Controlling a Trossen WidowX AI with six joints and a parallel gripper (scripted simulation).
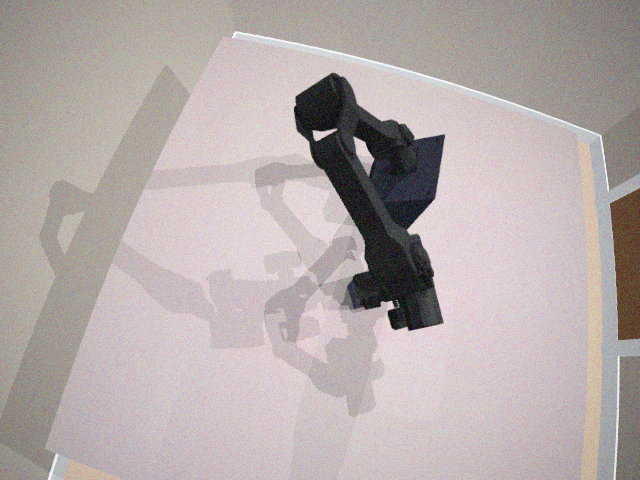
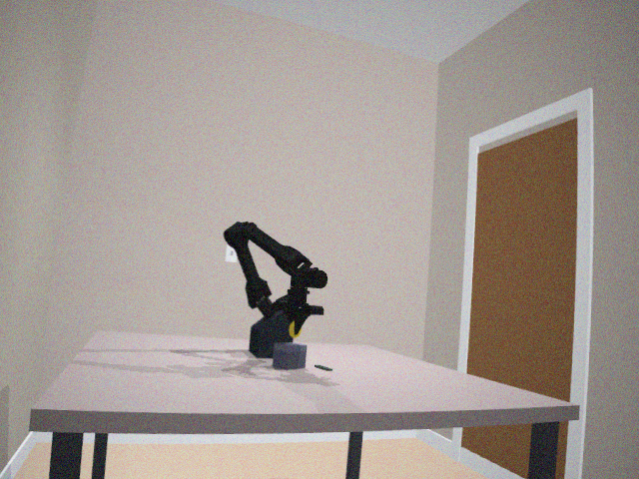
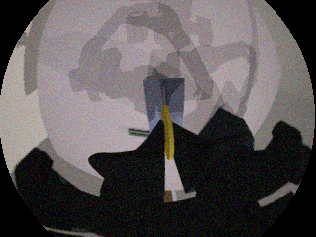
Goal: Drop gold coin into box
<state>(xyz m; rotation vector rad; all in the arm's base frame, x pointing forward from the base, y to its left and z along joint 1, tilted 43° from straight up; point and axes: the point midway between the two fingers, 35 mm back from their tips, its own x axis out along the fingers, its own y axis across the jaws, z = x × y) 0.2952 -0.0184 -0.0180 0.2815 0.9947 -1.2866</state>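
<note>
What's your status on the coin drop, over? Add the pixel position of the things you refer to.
Gripper (image 2: 295, 329) (image 3: 164, 122) shut on gold coin (image 2: 295, 329) (image 3: 168, 133). Coin above grey box (image 2: 289, 356) (image 3: 154, 99), not inserted. Green holder (image 2: 323, 367) (image 3: 139, 132) beside box. No obstruction seen over slot.

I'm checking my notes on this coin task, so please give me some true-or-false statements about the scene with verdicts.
1. The round gold coin is gripped by the black hand. True.
2. The coin lies flat on the table. False: it is held above the grey slotted box.
3. The shallow dark-green holder stands beside the box. True.
4. The brown door is wide open. False: it is shut.
</note>
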